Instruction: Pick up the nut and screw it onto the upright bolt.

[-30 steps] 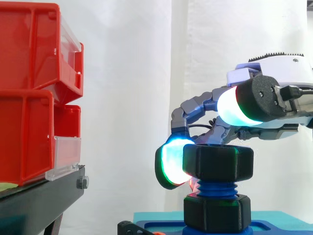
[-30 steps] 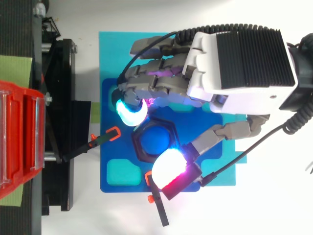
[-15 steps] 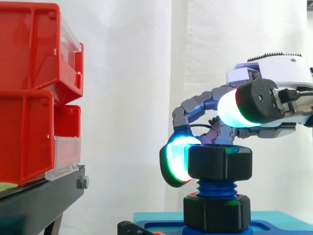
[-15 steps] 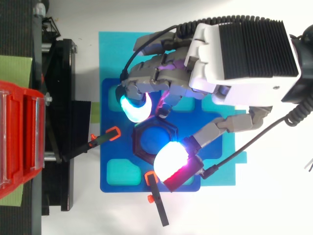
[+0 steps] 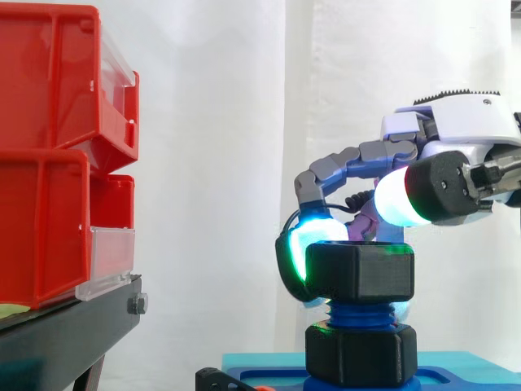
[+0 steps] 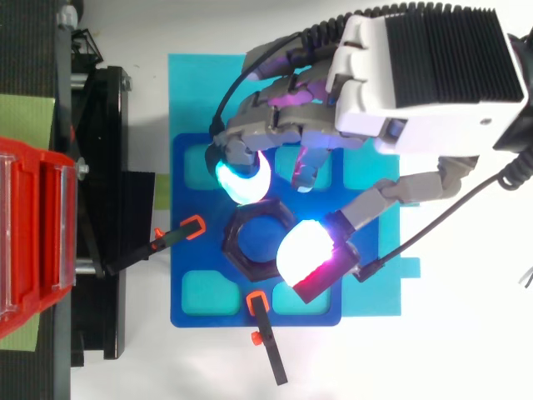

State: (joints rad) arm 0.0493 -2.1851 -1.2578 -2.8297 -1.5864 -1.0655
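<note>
Nut point(image 5: 358, 273) sits on the threads of the upright bolt point(image 5: 360, 314), near the middle of the blue board point(image 6: 191, 308). Hand point(image 6: 433, 67) hangs above, fingers curled about the nut: one pad point(image 5: 313, 236) against its side, thumb pad clear above the opposite top rim. We judge any turn runs about the bolt's vertical axis.

Bright, even light; the white curtain point(image 5: 212, 163) glares softly
</note>
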